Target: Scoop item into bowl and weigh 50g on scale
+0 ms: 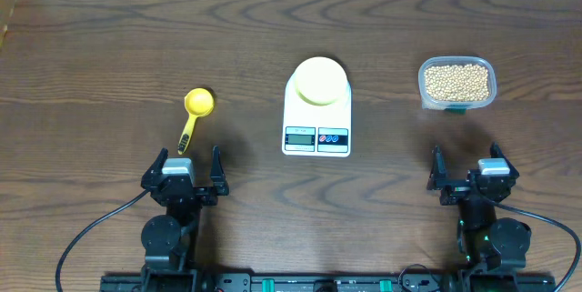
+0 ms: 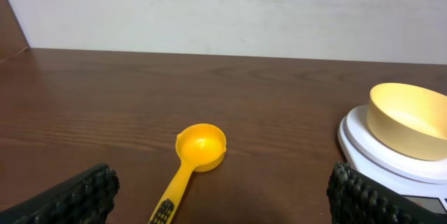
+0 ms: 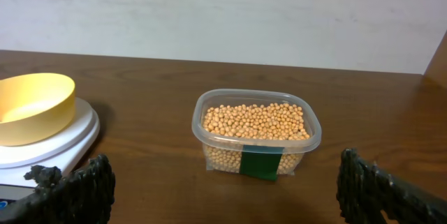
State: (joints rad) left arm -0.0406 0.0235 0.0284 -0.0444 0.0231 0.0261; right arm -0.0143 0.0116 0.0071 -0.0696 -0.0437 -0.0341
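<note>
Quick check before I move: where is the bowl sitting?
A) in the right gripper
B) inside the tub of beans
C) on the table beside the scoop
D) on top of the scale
D: the bowl rests on the platform of the scale, behind its display, and looks empty.

one white scale (image 1: 316, 121) sits mid-table, carrying one pale yellow bowl (image 1: 318, 81) and showing one display (image 1: 299, 136) and two round buttons (image 1: 333, 136). one yellow scoop (image 1: 194, 115) lies left; one clear tub (image 3: 255, 142), far right, holds beans (image 3: 255, 121) too many to count. two grippers stand near: one left gripper (image 1: 190, 154), one right gripper (image 1: 466, 156).
</note>
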